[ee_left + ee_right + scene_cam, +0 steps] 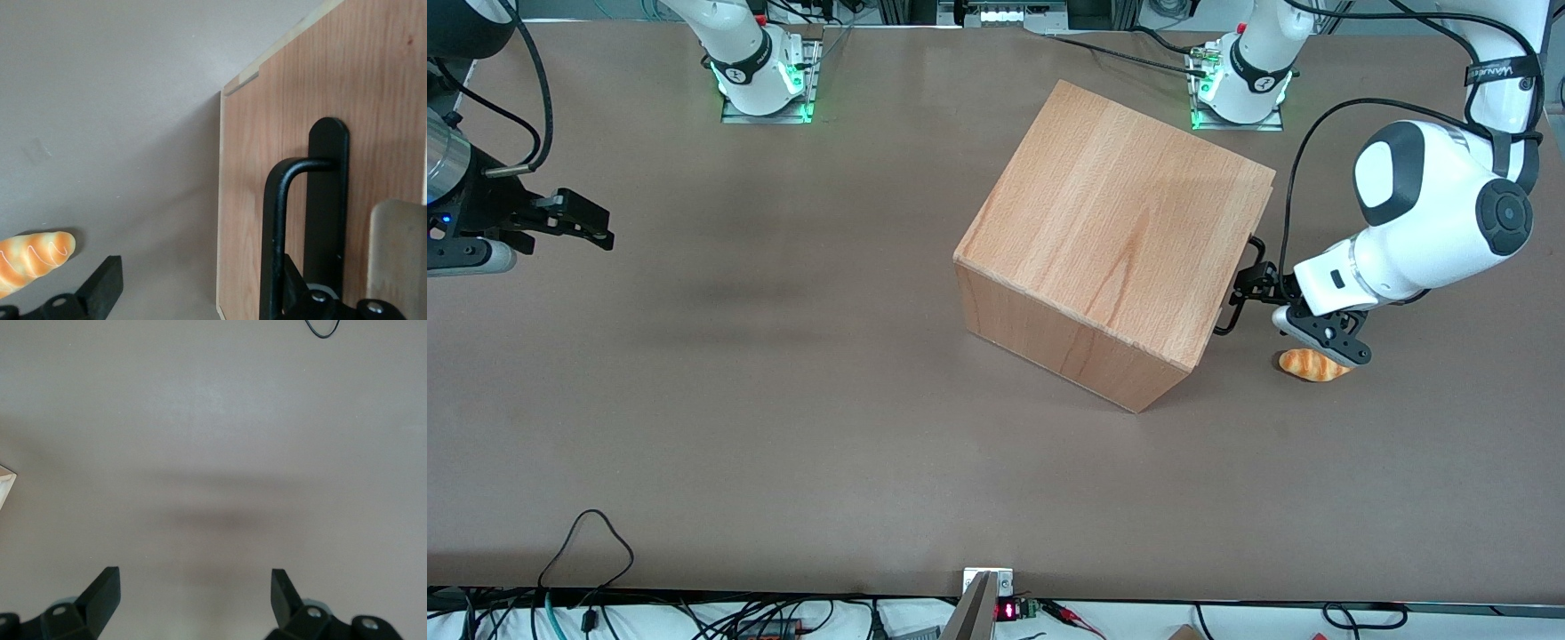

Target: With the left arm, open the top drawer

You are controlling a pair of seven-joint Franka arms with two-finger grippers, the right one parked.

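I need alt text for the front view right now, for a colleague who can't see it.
The white left arm's black two-finger gripper is at the thin black bar handle on the front of the light beech-wood cabinet, which sits angled on the brown table. An orange bread-shaped toy lies on the table just beneath the wrist.

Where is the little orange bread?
The bread lies on the table in the front view, just under the gripper, beside the cabinet at the working arm's end.
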